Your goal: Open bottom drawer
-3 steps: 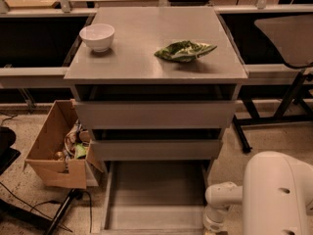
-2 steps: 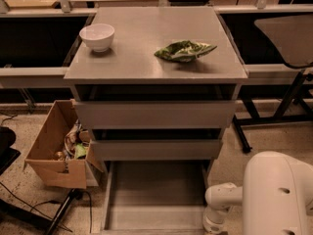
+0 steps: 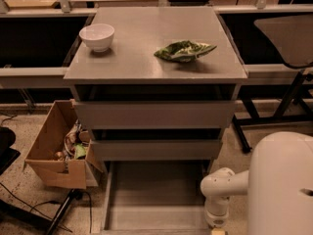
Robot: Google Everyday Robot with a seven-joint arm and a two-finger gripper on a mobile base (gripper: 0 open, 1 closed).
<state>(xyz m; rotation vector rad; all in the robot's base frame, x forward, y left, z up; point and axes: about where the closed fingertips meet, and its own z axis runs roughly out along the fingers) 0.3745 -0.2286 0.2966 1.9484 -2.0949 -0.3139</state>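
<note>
Nothing but the arm and its gripper has shifted since a second ago. The bottom drawer [image 3: 156, 192] stands pulled out toward the near side, its shallow grey tray showing. The gripper [image 3: 218, 228] hangs at its near right corner, and its state cannot be told.

gripper [image 3: 218, 230] cut off at bottom edge beside bottom drawer [image 3: 156, 195], drawer front cropped too

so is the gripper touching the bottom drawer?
Cannot tell. In the camera view the gripper sits at the front right corner of the open bottom drawer, but the frame's lower edge hides any contact.
</note>
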